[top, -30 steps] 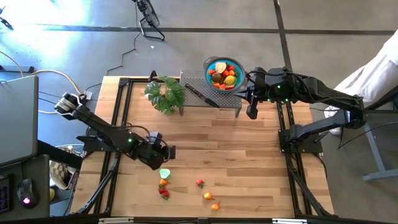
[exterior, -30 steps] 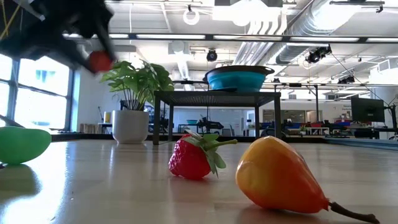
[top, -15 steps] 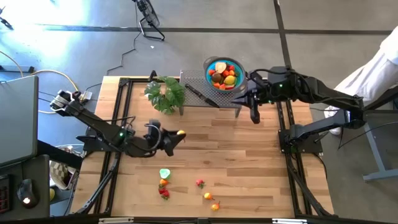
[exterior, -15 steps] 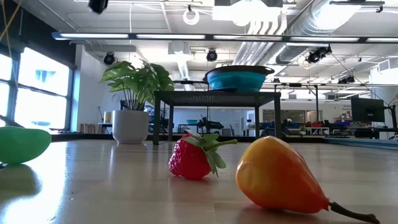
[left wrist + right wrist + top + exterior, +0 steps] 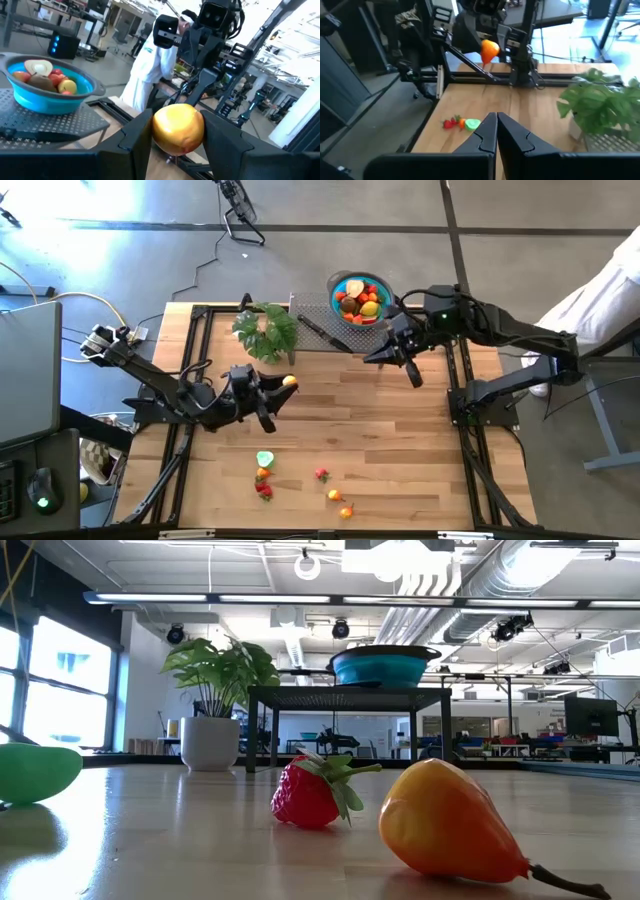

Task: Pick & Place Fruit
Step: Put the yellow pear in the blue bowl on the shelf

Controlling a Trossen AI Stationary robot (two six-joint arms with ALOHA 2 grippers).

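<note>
A round yellow-orange fruit (image 5: 289, 382) is between the fingers of my left gripper (image 5: 283, 388), high over the table's middle left. The right wrist view shows the same fruit (image 5: 490, 49) raised. The blue bowl (image 5: 360, 298) of fruit stands on a black mesh stand (image 5: 340, 338) at the far edge. Loose fruit lies near the front edge: a green piece (image 5: 265, 459), strawberries (image 5: 264, 490) and an orange-yellow pear (image 5: 450, 825). My right gripper (image 5: 414, 377) is shut and holds nothing, just right of the stand. My left gripper pinches the round fruit by two opposite sides (image 5: 159, 131) between its two fingers (image 5: 137, 135). The fingers lie about level and point across the table to the right, toward the right arm. The fruit is lifted clear of the table.
A potted leafy plant (image 5: 266, 330) stands left of the stand, and a black-handled knife (image 5: 322, 333) lies on the mesh. A person in white (image 5: 600, 280) is beyond the table's right side. Bare wood lies between my left gripper and the stand.
My left gripper has risen from beside the green piece and gone toward the far edge with the fruit. It has tipped from pointing down to about level and rolled. The fruit is now high above the table. My right wrist has turned a little.
</note>
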